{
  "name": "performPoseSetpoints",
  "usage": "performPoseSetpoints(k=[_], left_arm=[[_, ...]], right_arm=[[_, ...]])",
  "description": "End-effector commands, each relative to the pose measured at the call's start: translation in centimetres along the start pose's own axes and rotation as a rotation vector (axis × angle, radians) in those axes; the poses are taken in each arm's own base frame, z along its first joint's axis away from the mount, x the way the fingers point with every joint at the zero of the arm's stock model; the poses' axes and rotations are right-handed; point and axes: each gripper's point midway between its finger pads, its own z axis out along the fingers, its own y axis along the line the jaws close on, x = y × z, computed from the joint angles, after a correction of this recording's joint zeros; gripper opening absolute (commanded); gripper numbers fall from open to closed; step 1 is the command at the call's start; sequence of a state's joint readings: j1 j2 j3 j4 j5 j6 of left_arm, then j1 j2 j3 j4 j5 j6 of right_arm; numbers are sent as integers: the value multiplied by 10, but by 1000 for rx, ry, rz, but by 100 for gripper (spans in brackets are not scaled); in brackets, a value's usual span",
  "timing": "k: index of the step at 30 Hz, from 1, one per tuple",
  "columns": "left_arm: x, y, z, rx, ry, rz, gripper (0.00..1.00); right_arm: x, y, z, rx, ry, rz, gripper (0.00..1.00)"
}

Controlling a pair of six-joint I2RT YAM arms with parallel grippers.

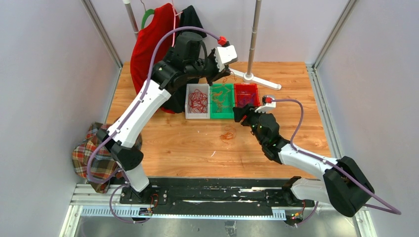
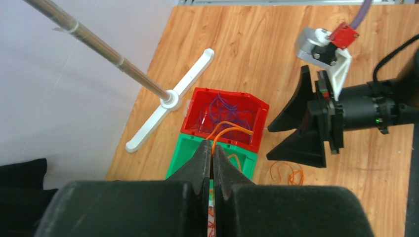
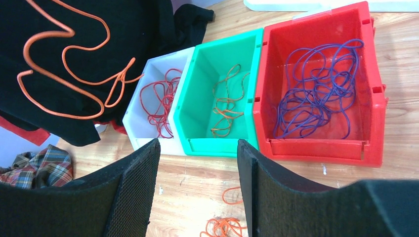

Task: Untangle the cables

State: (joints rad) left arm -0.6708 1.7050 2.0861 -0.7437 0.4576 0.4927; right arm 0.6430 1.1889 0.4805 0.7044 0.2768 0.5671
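Observation:
Three bins stand side by side. The white bin [image 3: 132, 123] holds red cables [image 3: 158, 101], the green bin [image 3: 217, 147] holds orange cables [image 3: 225, 103], and the red bin [image 3: 316, 148] holds purple cables [image 3: 316, 94]. My left gripper [image 2: 211, 145] hangs above the bins, shut on an orange cable [image 2: 232, 129] that loops out past its tips. Loops of orange cable [image 3: 64, 74] dangle before the black cloth. My right gripper [image 3: 197, 145] is open and holds nothing, just in front of the bins. A small orange tangle [image 1: 228, 134] lies on the table below it.
A metal pole on a white cross base [image 1: 252, 76] stands behind the bins. Red and black clothes [image 1: 153, 44] hang at the back left. A plaid cloth [image 1: 94, 153] lies at the table's left edge.

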Motion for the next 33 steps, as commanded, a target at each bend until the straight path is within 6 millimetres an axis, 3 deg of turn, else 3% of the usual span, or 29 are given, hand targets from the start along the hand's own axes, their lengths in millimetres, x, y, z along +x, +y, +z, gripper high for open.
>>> performPoseSetpoints(k=[1,7,13,24,33], left_arm=[[-11,19,12,-62,-63,23,0],[27,33,43,-90,10,10,0],[65,47,72,-91,40,-17,0],[100,59,117,-37,9,-91,0],[207,75,121,-87,311,-11,0]], right_arm=[[-4,-19,-3,70,-26,8,59],[-3,-44,-13,155,-44,38,58],[-4,-53,-21,173,-60,46,58],[-4,-62,-28,185,-52,37,59],[-15,-66,-36,170,-53,31,60]])
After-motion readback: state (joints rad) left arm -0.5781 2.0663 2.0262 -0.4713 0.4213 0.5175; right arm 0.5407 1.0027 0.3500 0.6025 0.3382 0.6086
